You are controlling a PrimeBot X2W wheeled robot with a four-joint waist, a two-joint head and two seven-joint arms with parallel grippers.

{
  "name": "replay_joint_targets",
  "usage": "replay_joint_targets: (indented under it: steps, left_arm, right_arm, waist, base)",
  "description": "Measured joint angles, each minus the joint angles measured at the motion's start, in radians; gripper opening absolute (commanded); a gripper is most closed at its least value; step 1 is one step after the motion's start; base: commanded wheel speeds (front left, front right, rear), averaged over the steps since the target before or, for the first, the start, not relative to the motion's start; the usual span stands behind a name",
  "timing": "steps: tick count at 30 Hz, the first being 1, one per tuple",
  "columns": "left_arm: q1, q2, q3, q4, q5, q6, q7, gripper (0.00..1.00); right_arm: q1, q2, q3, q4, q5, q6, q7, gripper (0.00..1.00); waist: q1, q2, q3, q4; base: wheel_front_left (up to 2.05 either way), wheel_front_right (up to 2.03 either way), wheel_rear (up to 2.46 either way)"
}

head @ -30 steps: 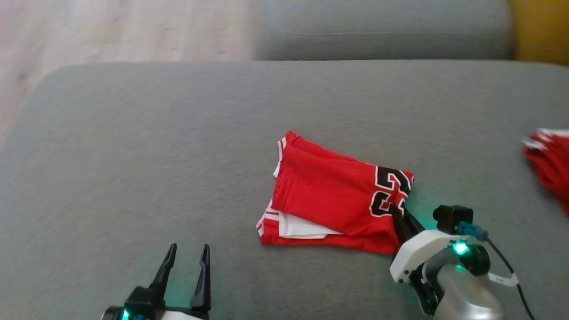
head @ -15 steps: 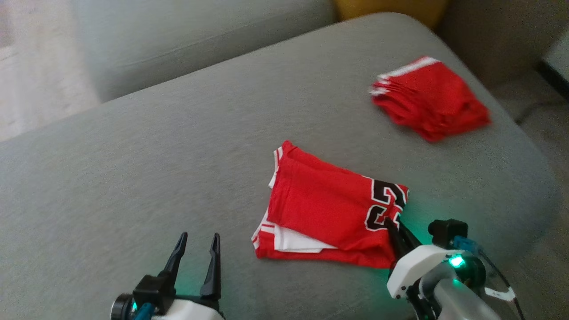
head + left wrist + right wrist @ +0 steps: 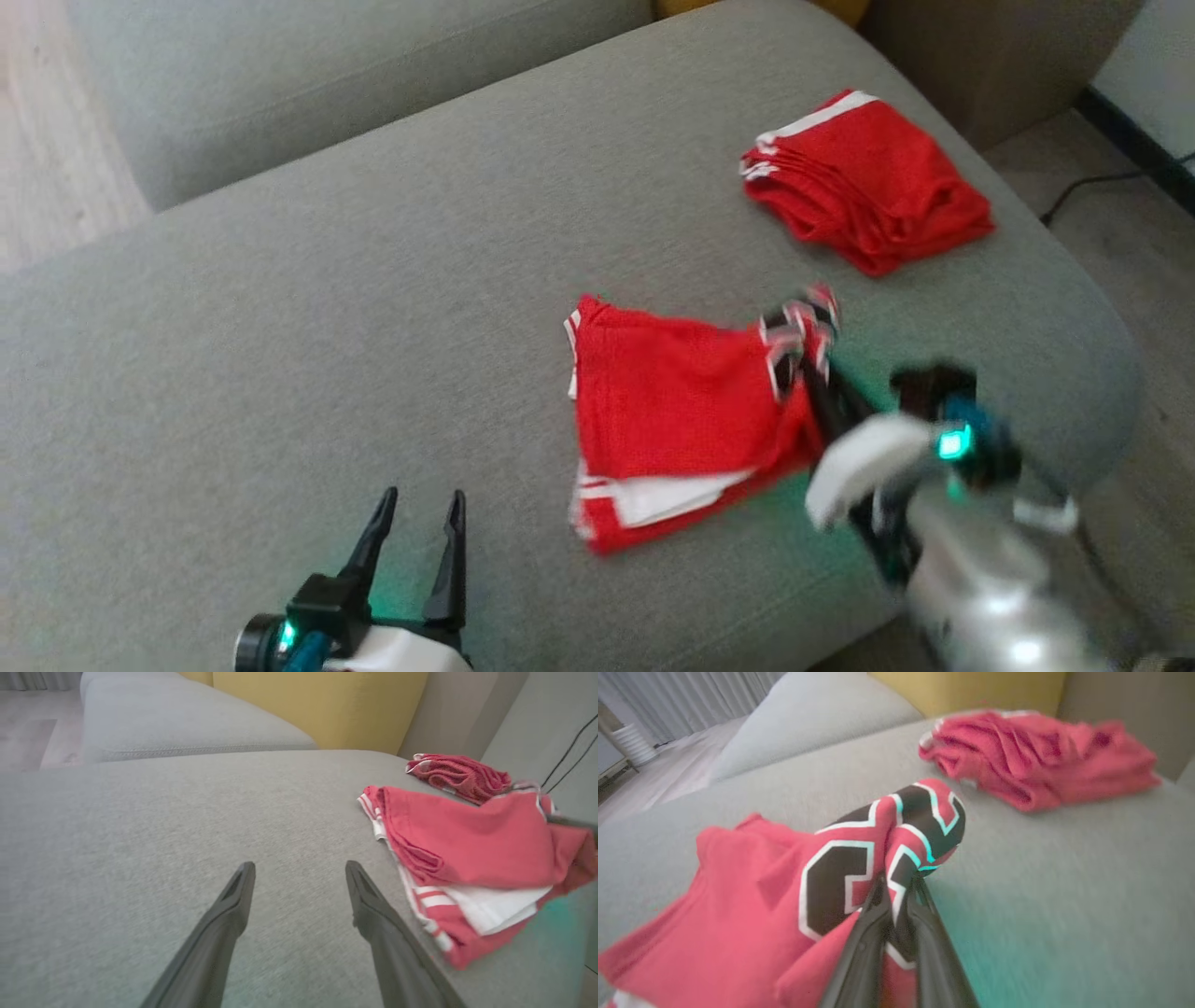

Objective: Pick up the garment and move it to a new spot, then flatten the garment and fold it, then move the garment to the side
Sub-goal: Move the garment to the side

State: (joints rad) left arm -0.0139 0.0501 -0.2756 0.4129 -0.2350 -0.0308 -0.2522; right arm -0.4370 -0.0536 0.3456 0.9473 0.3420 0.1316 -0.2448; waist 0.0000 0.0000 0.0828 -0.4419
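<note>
The garment (image 3: 672,411) is a folded red jersey with black and white numerals, lying mid-cushion on the grey sofa. My right gripper (image 3: 810,378) is shut on the garment's right edge, which is lifted off the cushion; the right wrist view shows the numeral fabric (image 3: 896,835) pinched between my right gripper's (image 3: 899,884) dark fingers. The garment (image 3: 472,858) also hangs raised on its right side in the left wrist view. My left gripper (image 3: 415,509) stands open at the lower left, above bare cushion, apart from the garment; its open fingers (image 3: 233,905) hold nothing.
A second folded red garment (image 3: 864,182) lies at the cushion's far right corner, also seen as a red pile (image 3: 1041,760) ahead of my right gripper. The sofa cushion's right edge (image 3: 1111,373) drops to the floor. A yellow cushion (image 3: 322,704) stands behind.
My right gripper has lifted the garment's right edge and dragged it up and left in the view, bunching it. The head camera has turned, bringing the second red pile into view. The left gripper stays open.
</note>
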Motion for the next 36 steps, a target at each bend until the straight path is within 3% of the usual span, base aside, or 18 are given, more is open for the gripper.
replay_joint_targets:
  steps: [8, 13, 16, 17, 18, 23, 25, 28, 33, 36]
  left_arm:
    - [-0.008, 0.000, 0.036, 0.005, 0.056, -0.023, 0.000, 1.00]
    - [-0.050, 0.000, 0.049, 0.008, 0.069, -0.032, 0.000, 1.00]
    - [-0.065, 0.000, 0.050, 0.008, 0.071, -0.036, 0.000, 1.00]
    - [-0.065, 0.000, 0.052, 0.008, 0.071, -0.040, 0.000, 1.00]
    - [-0.065, 0.000, 0.054, 0.009, 0.074, -0.040, 0.000, 1.00]
    - [-0.065, 0.000, 0.080, 0.010, 0.084, -0.040, 0.000, 1.00]
    - [-0.065, 0.000, 0.084, 0.010, 0.086, -0.040, 0.000, 1.00]
    - [-0.065, 0.000, 0.090, 0.009, 0.086, -0.034, 0.000, 1.00]
    - [-0.063, -0.001, 0.125, 0.008, 0.085, -0.020, 0.000, 1.00]
    - [-0.060, -0.002, 0.150, 0.006, 0.080, -0.001, 0.000, 1.00]
  right_arm:
    - [-0.351, -0.135, -0.101, 0.081, -0.143, 0.000, 0.054, 0.00]
    - [-0.467, -0.278, -0.286, 0.203, -0.251, 0.000, 0.072, 0.00]
    - [-0.492, -0.332, -0.405, 0.250, -0.317, 0.000, 0.068, 0.00]
    - [-0.495, -0.340, -0.442, 0.256, -0.339, 0.000, 0.063, 0.14]
    - [-0.495, -0.342, -0.477, 0.258, -0.365, 0.000, 0.052, 1.00]
    - [-0.494, -0.301, -0.613, 0.228, -0.460, 0.000, 0.011, 1.00]
    - [-0.493, -0.285, -0.625, 0.212, -0.477, 0.000, 0.005, 1.00]
    - [-0.478, -0.212, -0.642, 0.152, -0.507, 0.000, -0.003, 1.00]
    - [-0.341, -0.078, -0.567, -0.045, -0.488, 0.000, -0.006, 1.00]
    - [-0.221, -0.043, -0.516, -0.150, -0.420, 0.000, -0.006, 1.00]
  waist:
    - [0.0001, 0.0000, 0.063, 0.075]
    - [0.0001, 0.0000, 0.099, 0.122]
    - [0.0001, 0.0000, 0.114, 0.148]
    - [0.0001, 0.0000, 0.119, 0.155]
    - [0.0001, 0.0000, 0.122, 0.161]
    - [0.0001, 0.0000, 0.121, 0.170]
    - [0.0000, 0.0000, 0.118, 0.171]
    - [0.0001, 0.0000, 0.106, 0.177]
    - [0.0000, 0.0000, 0.077, 0.193]
    - [0.0000, 0.0000, 0.061, 0.214]
  base:
    - [0.00, 0.00, 0.00]
    - [0.00, 0.00, 0.00]
    - [0.00, 0.00, 0.00]
    - [0.00, 0.00, 0.00]
    - [0.00, 0.00, 0.00]
    - [0.00, 0.00, 0.00]
    - [0.00, 0.00, 0.00]
    - [0.00, 0.00, 0.00]
    - [0.00, 0.00, 0.00]
    - [0.00, 0.00, 0.00]
